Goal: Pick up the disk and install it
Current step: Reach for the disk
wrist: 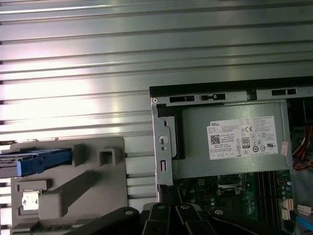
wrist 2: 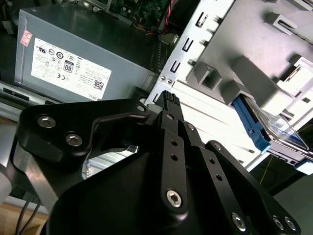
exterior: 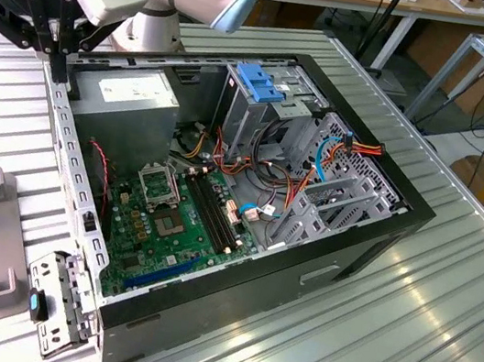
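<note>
The disk [wrist 2: 274,129], metallic with a blue side rail, rests at the grey holder's [wrist: 88,181] edge; the gripper [wrist 2: 167,100] hangs by the computer case's [exterior: 230,309] corner, closed

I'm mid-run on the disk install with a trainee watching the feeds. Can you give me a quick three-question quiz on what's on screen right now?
1. Fill in: the plastic cap on the drive cage is coloured ____.
2. True or false: the disk already sits inside the computer case.
3. Where does the disk lie?
A) on the grey fixture outside the computer case
B) in the drive cage
C) leaning against the computer case's outer wall

Key: 1 blue; 2 false; 3 A.
</note>
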`<state>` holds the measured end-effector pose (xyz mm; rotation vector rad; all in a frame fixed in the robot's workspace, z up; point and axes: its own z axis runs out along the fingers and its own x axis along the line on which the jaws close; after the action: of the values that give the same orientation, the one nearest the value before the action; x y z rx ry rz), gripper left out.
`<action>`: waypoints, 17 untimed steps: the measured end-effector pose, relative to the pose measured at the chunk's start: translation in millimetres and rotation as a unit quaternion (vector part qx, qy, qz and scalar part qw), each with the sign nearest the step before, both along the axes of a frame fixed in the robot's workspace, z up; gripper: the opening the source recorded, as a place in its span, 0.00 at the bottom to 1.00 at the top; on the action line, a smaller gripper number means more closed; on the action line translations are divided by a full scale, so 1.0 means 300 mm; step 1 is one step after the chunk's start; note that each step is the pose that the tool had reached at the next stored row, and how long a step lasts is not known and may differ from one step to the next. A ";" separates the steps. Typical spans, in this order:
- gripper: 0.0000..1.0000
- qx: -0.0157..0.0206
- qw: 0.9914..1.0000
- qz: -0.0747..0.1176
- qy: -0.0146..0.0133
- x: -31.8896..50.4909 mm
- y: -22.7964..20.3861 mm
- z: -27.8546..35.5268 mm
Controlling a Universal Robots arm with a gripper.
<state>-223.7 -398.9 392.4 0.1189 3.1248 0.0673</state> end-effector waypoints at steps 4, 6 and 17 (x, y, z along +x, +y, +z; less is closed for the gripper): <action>0.11 0.000 1.000 0.000 0.000 -0.010 0.000 0.000; 0.11 0.000 1.000 0.000 0.000 -0.015 0.000 0.000; 0.11 0.000 1.000 0.000 0.000 -0.043 0.000 0.000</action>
<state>-236.5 -398.9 392.3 0.1189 3.1253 0.0671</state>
